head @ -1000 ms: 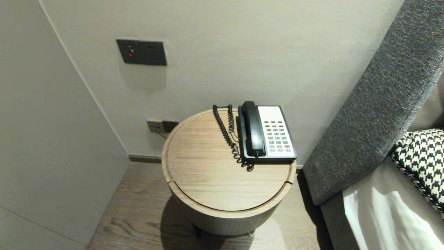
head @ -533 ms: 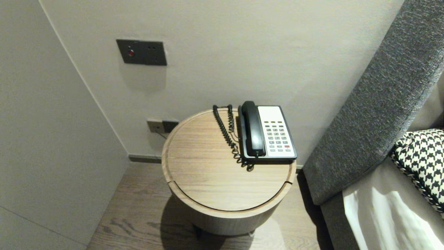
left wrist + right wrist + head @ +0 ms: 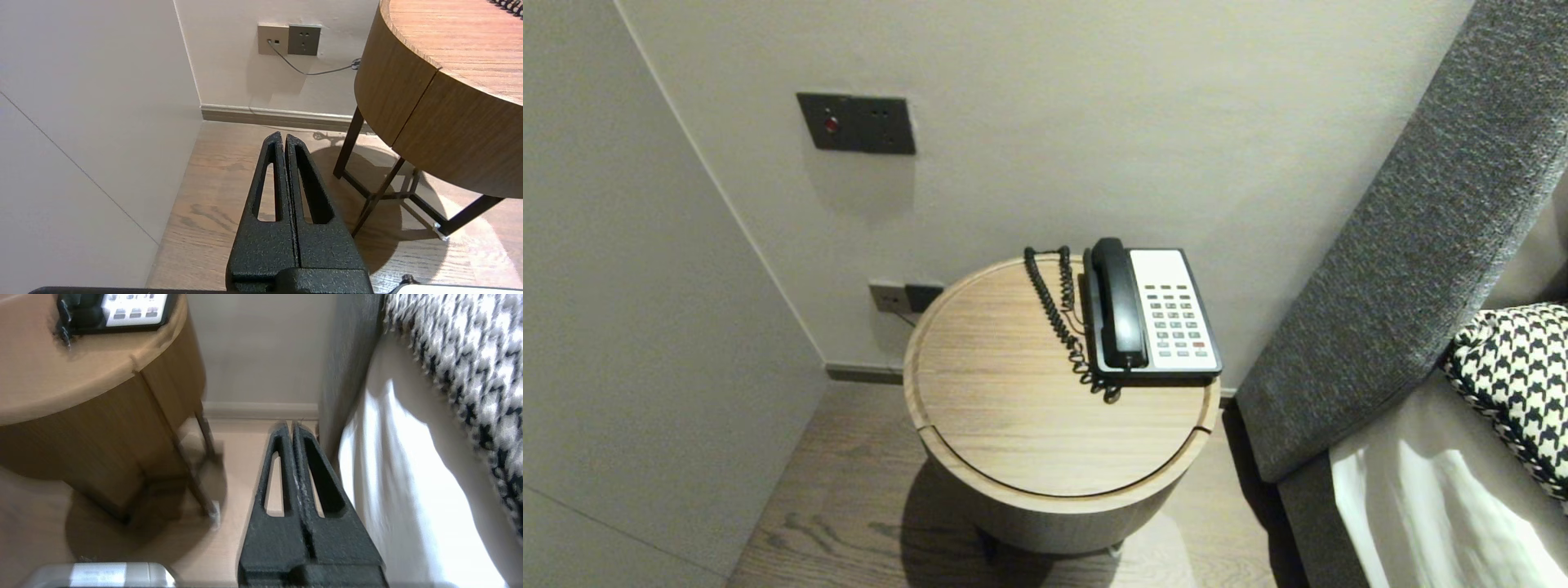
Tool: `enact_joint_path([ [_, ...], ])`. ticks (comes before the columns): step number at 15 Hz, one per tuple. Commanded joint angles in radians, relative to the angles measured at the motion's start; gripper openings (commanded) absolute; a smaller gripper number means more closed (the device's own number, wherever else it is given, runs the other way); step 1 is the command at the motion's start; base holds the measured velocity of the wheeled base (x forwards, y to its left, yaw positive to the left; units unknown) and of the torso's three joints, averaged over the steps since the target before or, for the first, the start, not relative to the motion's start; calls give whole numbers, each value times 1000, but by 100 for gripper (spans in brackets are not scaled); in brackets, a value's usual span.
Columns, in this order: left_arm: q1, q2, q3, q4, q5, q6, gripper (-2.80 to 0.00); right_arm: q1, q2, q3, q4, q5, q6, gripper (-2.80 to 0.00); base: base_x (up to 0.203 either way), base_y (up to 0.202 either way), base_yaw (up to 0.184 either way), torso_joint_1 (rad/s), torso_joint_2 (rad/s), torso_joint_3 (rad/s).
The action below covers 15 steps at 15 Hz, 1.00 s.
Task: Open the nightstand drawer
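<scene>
Both of my claws are clenched on nothing. My left claw (image 3: 284, 136) hangs low with its fingers pressed flat together. It is over the wooden floor (image 3: 229, 171), between the side wall and the round table (image 3: 412, 94). It is near the table's dark legs (image 3: 347, 147) but apart from them, and the wall sockets (image 3: 289, 39) lie well beyond its tips.

My right claw (image 3: 291, 425) is closed and empty in the same way, low in the gap between the table and the bed. The white sheet (image 3: 392, 477) is just beside it, the grey headboard (image 3: 347, 355) is ahead, and the houndstooth pillow (image 3: 461, 355) lies further up the bed. Neither claw reaches into the head view, so both are below the tabletop and well apart from what stands on it.

The telephone (image 3: 1168, 314) sits on the far right part of the tabletop, close to the wall. Its black handset (image 3: 1121, 306) lies in the cradle to the left of the keypad. The coiled cord (image 3: 1058, 314) trails over the wood just beside it.

By my reckoning the work is at its very start. The handset is seated on its rest, nothing on the table is touched or lifted, and I grip nothing. Nothing counts as done, and all of it is left.
</scene>
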Motion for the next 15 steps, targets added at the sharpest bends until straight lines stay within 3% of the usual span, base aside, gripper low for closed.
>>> enact_joint_path([
  [1, 1, 0, 0, 0, 1, 0, -280, 1, 40, -154, 86, 27, -1, -280, 0, 0, 0, 0, 0, 0],
  [4, 0, -1, 0, 0, 1, 0, -280, 5, 236, -332, 174, 57, 0, -280, 0, 0, 0, 0, 0, 0],
  [9, 0, 0, 0, 0, 1, 0, -280, 48, 686, -612, 208, 110, 47, -280, 0, 0, 0, 0, 0, 0],
  [12, 0, 0, 0, 0, 1, 0, -280, 138, 975, -828, 314, 129, 186, -280, 0, 0, 0, 0, 0, 0],
  [15, 0, 0, 0, 0, 1, 0, -280, 346, 1212, -951, 369, 136, 374, -280, 0, 0, 0, 0, 0, 0],
])
